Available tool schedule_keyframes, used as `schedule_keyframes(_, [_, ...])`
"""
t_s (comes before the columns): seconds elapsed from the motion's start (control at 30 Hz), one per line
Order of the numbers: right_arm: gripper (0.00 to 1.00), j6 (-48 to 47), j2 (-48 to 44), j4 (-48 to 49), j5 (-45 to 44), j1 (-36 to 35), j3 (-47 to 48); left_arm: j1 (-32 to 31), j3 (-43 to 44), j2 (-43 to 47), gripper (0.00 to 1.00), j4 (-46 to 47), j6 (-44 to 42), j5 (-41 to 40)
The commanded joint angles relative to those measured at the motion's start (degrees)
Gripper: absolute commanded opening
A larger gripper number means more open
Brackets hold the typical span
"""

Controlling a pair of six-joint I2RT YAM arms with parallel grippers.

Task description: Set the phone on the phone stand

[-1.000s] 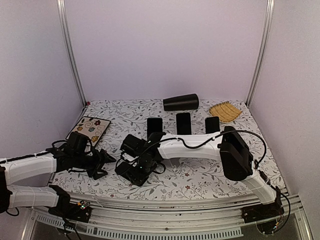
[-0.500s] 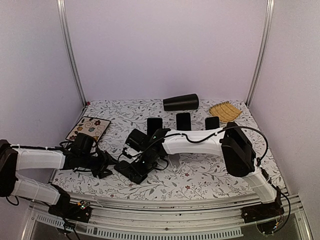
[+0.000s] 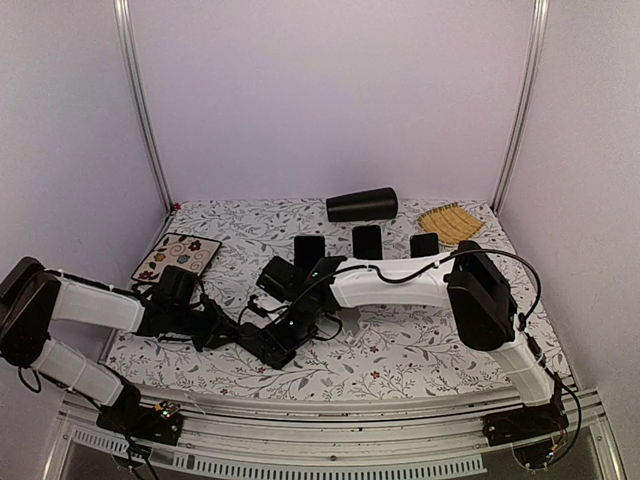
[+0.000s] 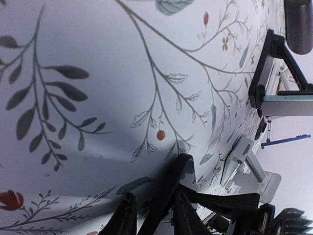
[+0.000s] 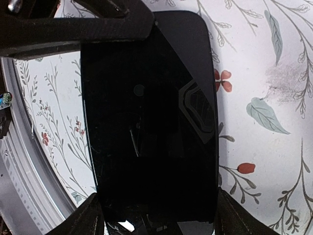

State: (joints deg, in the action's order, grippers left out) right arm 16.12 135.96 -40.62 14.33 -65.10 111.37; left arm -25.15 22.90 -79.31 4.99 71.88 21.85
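The black phone [image 3: 266, 343] hangs tilted just above the floral cloth near the front. My right gripper [image 3: 292, 318] is shut on it, one finger on each long side [image 5: 157, 201]. My left gripper [image 3: 225, 328] has come in from the left. Its two fingers [image 4: 126, 215] straddle the phone's thin corner [image 4: 172, 182], with a gap still showing on one side. The left gripper's finger [image 5: 73, 27] crosses the top of the right wrist view against the phone [image 5: 146, 112]. Three black phone stands [image 3: 367, 243] stand in a row behind, one of them in the left wrist view [image 4: 266, 73].
A flower-patterned card [image 3: 178, 255] lies at the left wall. A black cone [image 3: 361, 205] lies on its side at the back, a wicker tray [image 3: 448, 222] at the back right. The metal front rail [image 3: 330, 415] runs just below the phone.
My left arm has reached right to the phone and its jaws have narrowed round the phone's corner. The right gripper has turned the phone slightly in place.
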Motion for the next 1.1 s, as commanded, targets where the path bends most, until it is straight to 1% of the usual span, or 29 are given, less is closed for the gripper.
schedule_keyframes(0.0, [0.59,0.54,-4.05,2.71,1.75,0.63,-0.45,-0.52,0.57,-0.35,0.18,1.40,-0.33,0.37])
schedule_keyframes(0.13, [0.59,0.45,-4.50,2.96,1.40,0.64,-0.45,-0.52,1.11,1.00,0.02,1.19,-0.50,0.77])
schedule_keyframes(0.17, [0.59,0.42,-4.71,3.12,1.21,0.72,-0.53,-0.52,1.35,1.47,0.00,0.91,-0.77,0.79])
schedule_keyframes(0.23, [0.62,0.15,-5.19,3.41,0.87,0.68,-0.63,-0.52,2.21,2.49,0.00,-0.07,-1.66,0.63])
schedule_keyframes(0.37, [0.71,-0.59,-6.38,3.95,0.41,0.69,-0.80,-0.52,3.76,5.57,0.00,-1.82,-3.78,-0.13])
schedule_keyframes(0.6, [0.89,-1.17,-11.07,4.68,-1.86,1.35,-0.89,-0.73,8.02,12.47,0.00,-3.76,-11.30,-1.74])
schedule_keyframes(0.73, [0.93,-0.85,-15.52,5.69,-3.42,2.48,-2.32,-2.06,11.42,15.96,0.00,-4.49,-15.77,-3.91])
schedule_keyframes(0.83, [0.95,-0.14,-20.05,7.72,-4.25,3.59,-5.21,-4.51,14.59,17.29,0.00,-4.55,-18.76,-6.57])
schedule_keyframes(0.97, [1.00,0.05,-25.68,10.28,-5.94,4.53,-8.98,-9.41,19.84,16.29,0.00,-4.51,-23.09,-10.53])
schedule_keyframes(1.07, [0.99,0.01,-29.29,11.75,-7.72,4.99,-11.42,-13.54,24.18,14.13,0.00,-3.66,-26.41,-13.65])
